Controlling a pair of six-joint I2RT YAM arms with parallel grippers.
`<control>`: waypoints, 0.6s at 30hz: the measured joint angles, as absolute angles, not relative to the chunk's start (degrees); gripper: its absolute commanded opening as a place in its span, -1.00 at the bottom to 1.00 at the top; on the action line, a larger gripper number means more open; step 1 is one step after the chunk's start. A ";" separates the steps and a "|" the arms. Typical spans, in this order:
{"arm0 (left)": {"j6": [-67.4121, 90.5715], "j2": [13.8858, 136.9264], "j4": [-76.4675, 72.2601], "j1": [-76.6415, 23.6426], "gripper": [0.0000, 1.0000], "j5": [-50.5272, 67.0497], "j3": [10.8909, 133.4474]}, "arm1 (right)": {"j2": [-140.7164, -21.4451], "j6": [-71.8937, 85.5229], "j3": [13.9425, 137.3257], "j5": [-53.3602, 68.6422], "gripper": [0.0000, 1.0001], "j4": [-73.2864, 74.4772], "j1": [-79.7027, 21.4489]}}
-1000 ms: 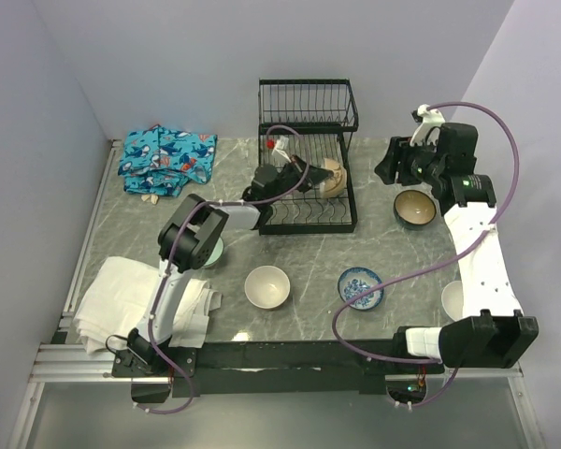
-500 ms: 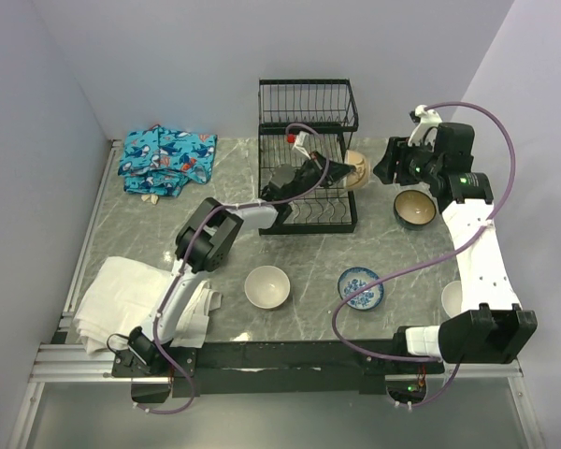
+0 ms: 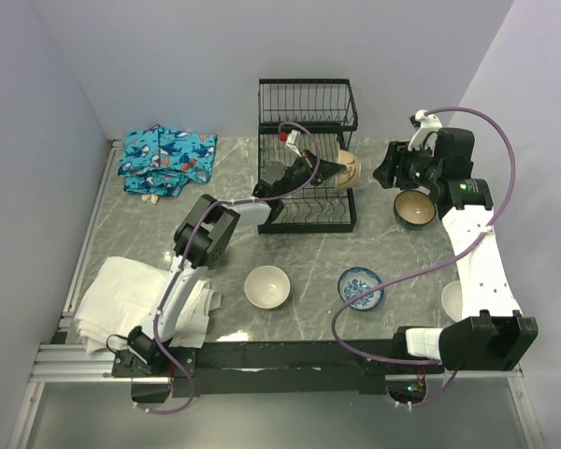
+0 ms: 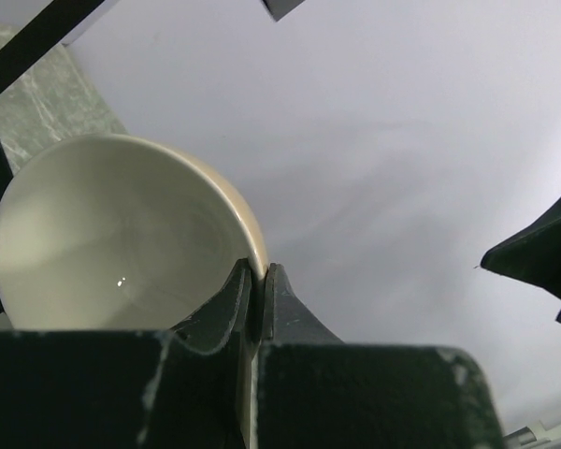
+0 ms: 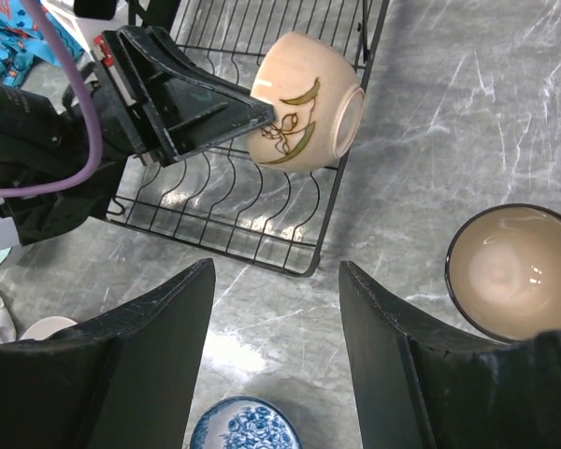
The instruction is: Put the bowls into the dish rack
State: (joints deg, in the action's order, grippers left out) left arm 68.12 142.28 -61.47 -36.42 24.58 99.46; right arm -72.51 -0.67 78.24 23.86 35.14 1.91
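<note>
Pinched by its rim between the closed fingers of the left hand (image 3: 333,170), a cream bowl (image 3: 348,169) with a leaf motif, tipped on its side and held in the air over the right-hand edge of the dish rack (image 3: 309,228). A second ago further left, above the rack's slotted bars; half a second ago swung out past the right rim; now drawn slightly back toward it. Not yet seated in any slot, and touching no wire as far as the right wrist view shows. Across the tabletop (image 3: 234,168), right hand (image 3: 393,166) barely shifted over that second, fingers spread wide apart and holding nothing, hovering near a brown bowl (image 3: 415,208) that stands upright to the right of the rack. Waiting in front of the rack: a white bowl (image 3: 267,286) and a blue-patterned bowl (image 3: 360,287), both upright and apart from each other; a partly hidden bowl (image 3: 452,299) tucked behind the right arm (image 3: 481,257). Judged from this: no bowl yet seated in the rack, first placement caught mid-adjustment, probably a search for the right angle into the bars; some risk of clipping the rim wire or of slipping from so thin a grip on the edge
</note>
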 measured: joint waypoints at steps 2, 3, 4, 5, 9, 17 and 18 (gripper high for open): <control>67.70 142.67 -61.25 -36.47 -0.98 24.51 99.66 | -72.53 -0.67 78.24 23.86 0.26 35.14 1.93; 67.37 142.80 -60.97 -36.47 -0.98 24.34 99.66 | -72.53 -0.67 78.24 23.86 0.25 35.14 1.93; 67.00 143.00 -60.73 -36.47 -0.98 24.12 99.66 | -72.53 -0.67 78.24 23.86 0.25 35.14 1.93; 66.61 143.13 -60.38 -36.49 -0.98 24.05 99.66 | -72.53 -0.67 78.24 23.88 0.26 35.11 1.91; 64.84 143.44 -58.92 -36.60 -0.98 23.18 99.66 | -72.55 -0.49 78.24 23.90 0.25 34.89 1.93; 60.90 145.32 -55.81 -36.97 -0.98 20.58 104.75 | -72.73 -0.47 78.22 24.10 0.25 33.82 1.93; 60.25 145.84 -55.72 -37.04 -0.98 20.38 105.54 | -72.84 -0.47 78.22 24.14 0.25 33.78 1.93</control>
